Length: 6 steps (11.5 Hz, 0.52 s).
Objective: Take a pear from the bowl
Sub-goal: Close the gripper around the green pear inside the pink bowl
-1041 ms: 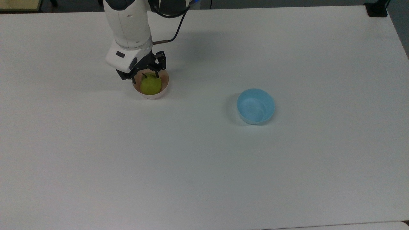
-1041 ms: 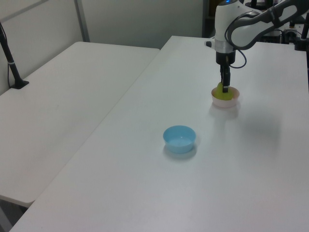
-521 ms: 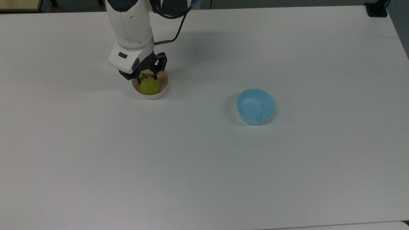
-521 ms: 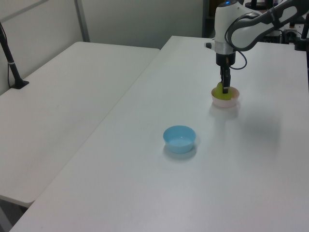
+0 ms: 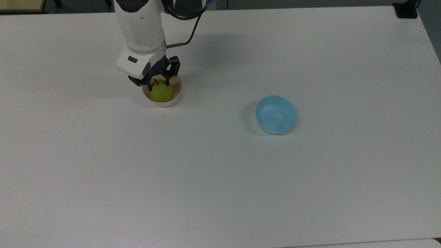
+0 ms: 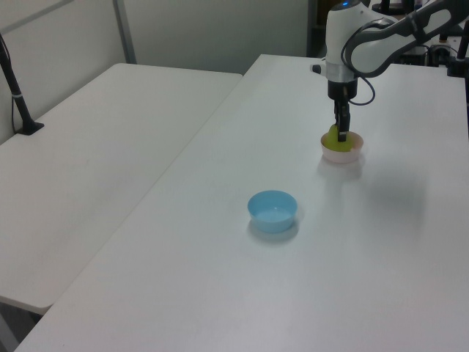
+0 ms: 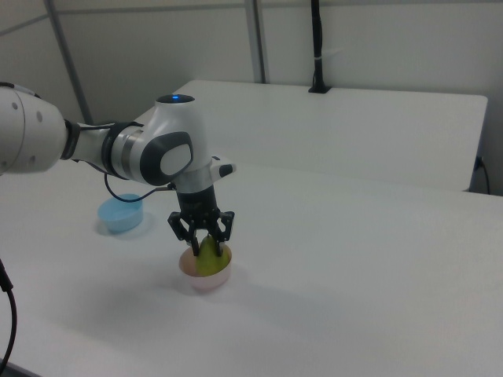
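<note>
- Over the white bench (image 5: pixel 220 179) in the top view, little differs from half a second ago: the arm and the small yellow-green pear (image 5: pixel 161 93) sit where they did, while a second ago the wrist stood slightly higher and further toward the top view's left.
- The white arm comes down from the top edge, and its black two-finger pincer (image 5: pixel 160 82) points down into the small round pale pink bowl (image 5: pixel 176 95), one finger on each side of the pear's upper part, clamped on it.
- The pear stands upright in that bowl, its dark stem up between the fingers.
- A light blue round bowl (image 5: pixel 275 114) sits well apart toward the top view's right.
- From the left view, the arm reaches in from the upper right, wrist vertical, with the pincer (image 6: pixel 340 133) on the pear (image 6: pixel 334 137) inside the pink bowl (image 6: pixel 342 153); the blue bowl (image 6: pixel 272 210) is nearer the camera.
- From the right view, the elbow bends in from the left, and the pincer (image 7: pixel 201 245) hangs straight down, gripping the pear (image 7: pixel 207 258), long axis vertical, in the pink bowl (image 7: pixel 206 277); the blue bowl (image 7: pixel 121 214) lies behind.
</note>
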Each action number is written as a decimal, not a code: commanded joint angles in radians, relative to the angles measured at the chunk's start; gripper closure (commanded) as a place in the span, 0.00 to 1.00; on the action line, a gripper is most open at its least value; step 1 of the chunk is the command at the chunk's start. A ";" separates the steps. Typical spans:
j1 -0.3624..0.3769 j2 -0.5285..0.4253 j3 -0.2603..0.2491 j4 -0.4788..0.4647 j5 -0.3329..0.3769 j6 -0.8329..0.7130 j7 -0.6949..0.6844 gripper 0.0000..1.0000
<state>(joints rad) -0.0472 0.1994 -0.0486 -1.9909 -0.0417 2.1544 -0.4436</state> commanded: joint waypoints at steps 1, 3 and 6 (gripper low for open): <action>0.009 -0.047 0.004 -0.017 -0.014 -0.014 -0.012 1.00; 0.009 -0.078 0.015 -0.002 -0.012 -0.050 -0.012 1.00; 0.007 -0.104 0.019 0.032 -0.006 -0.112 -0.012 1.00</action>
<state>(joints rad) -0.0465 0.1535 -0.0327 -1.9789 -0.0417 2.1199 -0.4440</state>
